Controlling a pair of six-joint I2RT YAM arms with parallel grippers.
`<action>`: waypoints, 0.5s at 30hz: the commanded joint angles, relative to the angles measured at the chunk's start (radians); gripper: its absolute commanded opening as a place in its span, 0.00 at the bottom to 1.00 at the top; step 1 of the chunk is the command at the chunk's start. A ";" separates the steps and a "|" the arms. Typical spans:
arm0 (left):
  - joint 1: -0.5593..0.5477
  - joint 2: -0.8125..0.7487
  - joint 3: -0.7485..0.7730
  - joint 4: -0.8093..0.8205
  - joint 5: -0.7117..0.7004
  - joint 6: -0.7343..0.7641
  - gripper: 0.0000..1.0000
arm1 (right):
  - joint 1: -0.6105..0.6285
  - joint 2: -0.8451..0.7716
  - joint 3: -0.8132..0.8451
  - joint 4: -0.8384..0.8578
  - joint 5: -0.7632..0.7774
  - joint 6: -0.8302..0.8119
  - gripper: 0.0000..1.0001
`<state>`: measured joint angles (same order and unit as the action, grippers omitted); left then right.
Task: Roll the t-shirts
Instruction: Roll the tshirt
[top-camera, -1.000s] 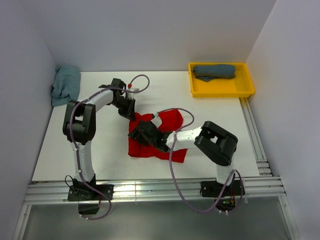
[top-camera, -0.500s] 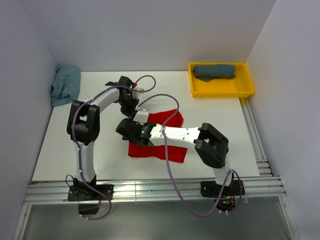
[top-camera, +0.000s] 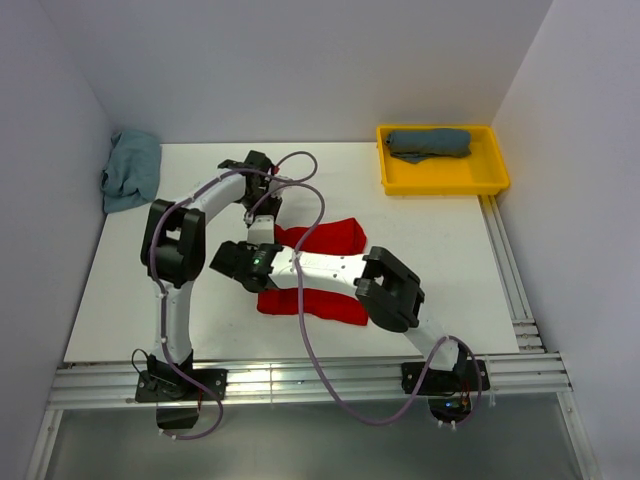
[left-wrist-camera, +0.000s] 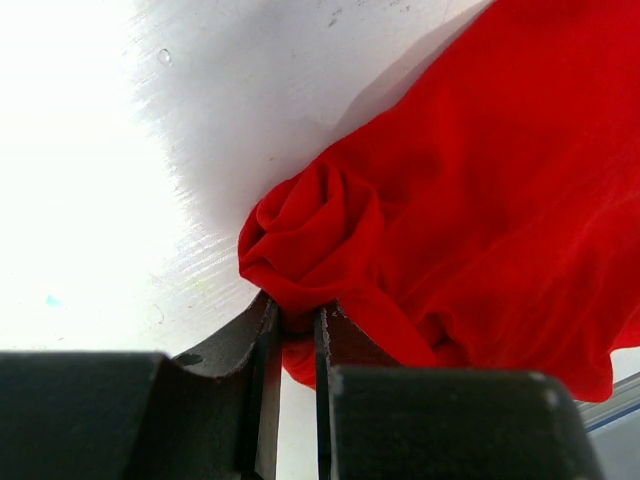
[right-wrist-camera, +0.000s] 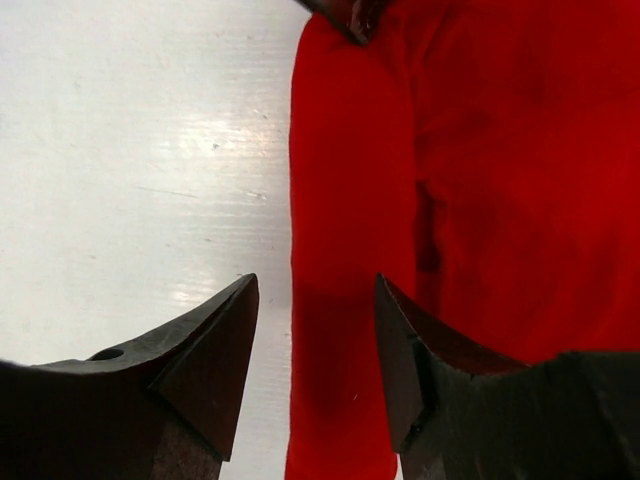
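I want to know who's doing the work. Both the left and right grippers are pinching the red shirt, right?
Not quite. The left gripper is pinching the red shirt, but the right gripper is open and holds nothing. The right wrist view shows it spread wide.

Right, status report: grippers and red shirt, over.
Left gripper shut on red shirt, rolled corner. Right gripper open above its edge. Right arm spans shirt.

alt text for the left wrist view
The left gripper pinches a bunched, curled corner of the red shirt between its dark fingers at the bottom of the frame. The rest of the shirt spreads to the right over the white table.
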<state>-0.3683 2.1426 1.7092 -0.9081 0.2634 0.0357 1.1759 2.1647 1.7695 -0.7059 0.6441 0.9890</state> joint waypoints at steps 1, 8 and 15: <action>-0.011 0.020 0.046 0.005 -0.032 -0.013 0.04 | 0.010 0.041 0.068 -0.078 0.045 -0.027 0.56; -0.018 0.039 0.078 -0.020 -0.036 -0.011 0.08 | 0.010 0.078 0.068 -0.124 0.028 -0.003 0.48; -0.017 0.030 0.121 -0.035 0.005 0.009 0.36 | 0.002 -0.028 -0.132 0.058 -0.009 0.019 0.27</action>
<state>-0.3805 2.1738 1.7775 -0.9661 0.2485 0.0360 1.1782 2.2150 1.7317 -0.7273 0.6483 0.9829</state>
